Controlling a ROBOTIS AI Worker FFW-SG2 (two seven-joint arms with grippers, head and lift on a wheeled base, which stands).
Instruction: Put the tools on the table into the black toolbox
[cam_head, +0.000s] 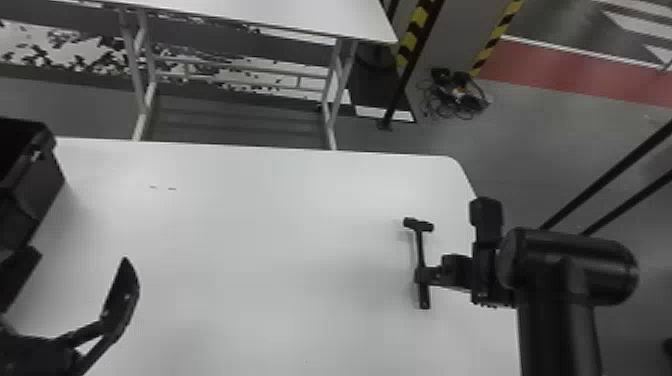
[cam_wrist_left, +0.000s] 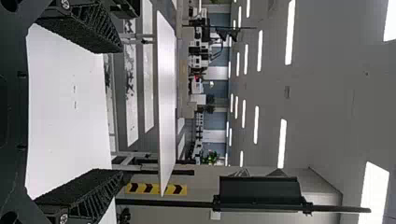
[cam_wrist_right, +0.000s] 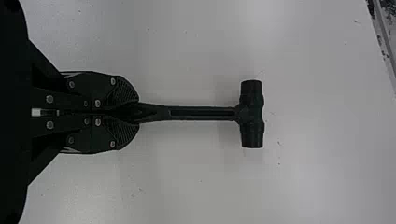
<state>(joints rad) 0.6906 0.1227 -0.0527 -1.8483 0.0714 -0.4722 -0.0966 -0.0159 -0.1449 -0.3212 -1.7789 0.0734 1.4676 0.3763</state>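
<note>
Black rubber-and-metal-looking fingers are squeezing a hammer (cam_head: 420, 245) by its handle over at the right of the white desk (cam_head: 270, 240), and that's the right gripper (cam_head: 425, 275) doing the pinching! Its fingers are closing around the handle's near part, with a short stretch of handle showing on the near side of the grip. Hammer head is pointing to the far side, lying crosswise to the handle; whether the tool is touching the desktop, I cannot tell.

Across to the left now, where the black toolbox (cam_head: 37, 200) is sitting at the desk's far left, its top gaping open and its inside showing dark. Just on the near side of it, the left gripper (cam_head: 80, 256) is hanging with fingers spread wide, nothing between them, well apart from the hammer. Whether its outer finger is touching the box, I cannot tell.

Beyond the desk, a second white table (cam_head: 280, 17) is standing, and cabled gear (cam_head: 457, 95) is lying on the floor at far right, beside a striped pillar (cam_head: 457, 37).
</note>
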